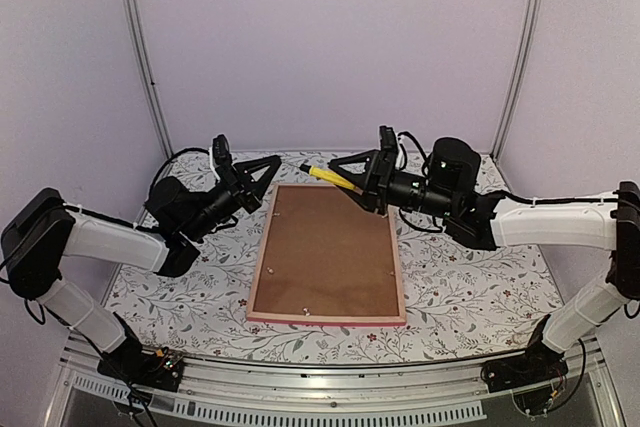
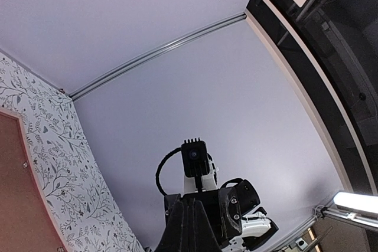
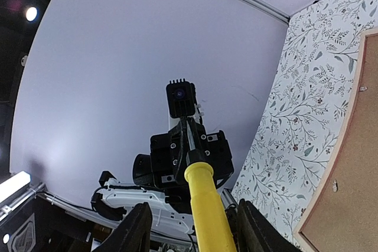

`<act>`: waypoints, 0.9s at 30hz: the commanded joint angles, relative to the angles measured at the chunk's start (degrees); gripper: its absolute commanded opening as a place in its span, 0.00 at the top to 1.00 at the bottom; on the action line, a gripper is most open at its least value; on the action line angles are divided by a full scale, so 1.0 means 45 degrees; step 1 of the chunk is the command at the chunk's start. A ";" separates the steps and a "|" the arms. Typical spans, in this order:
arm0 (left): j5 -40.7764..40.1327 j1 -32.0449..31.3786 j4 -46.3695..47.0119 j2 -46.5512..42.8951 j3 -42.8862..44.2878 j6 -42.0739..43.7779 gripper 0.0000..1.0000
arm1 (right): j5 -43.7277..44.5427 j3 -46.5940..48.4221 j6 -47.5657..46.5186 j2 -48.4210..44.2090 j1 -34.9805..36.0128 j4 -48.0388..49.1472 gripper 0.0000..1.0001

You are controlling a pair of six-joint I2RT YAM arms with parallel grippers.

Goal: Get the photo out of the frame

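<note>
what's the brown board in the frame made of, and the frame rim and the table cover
The backing board is likely fibreboard or thick card: flat matte brown with no grain. The frame is probably wood, going by its pale pinkish matte rim, though it could be plastic. The table cover looks like printed cloth or vinyl, with a leafy pattern and little sheen.

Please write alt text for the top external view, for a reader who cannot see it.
A pink-edged frame lies face down on a floral table, its brown backing board up. Near its far edge the right gripper straddles a yellow tool handle; the left gripper faces it, shut.
</note>
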 commanded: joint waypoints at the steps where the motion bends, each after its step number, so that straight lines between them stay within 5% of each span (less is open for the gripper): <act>1: -0.0307 -0.0221 -0.0134 -0.0241 -0.0085 0.0407 1.00 | 0.0083 0.0453 0.0121 0.0325 0.0160 0.0356 0.49; 16: -0.0381 -0.0234 0.0133 -0.0252 -0.0417 0.0563 1.00 | 0.0216 0.0311 0.0189 0.0520 0.0239 0.0326 0.64; 24: -0.0196 -0.0234 0.0034 -0.0251 -0.0572 0.0538 1.00 | 0.0320 0.0395 0.0012 0.0547 0.0248 0.0024 0.93; 27: -0.0145 -0.0197 -0.0533 -0.0474 -0.0596 0.0824 0.78 | 0.0430 0.0434 -0.0176 0.0534 0.0246 -0.0387 1.00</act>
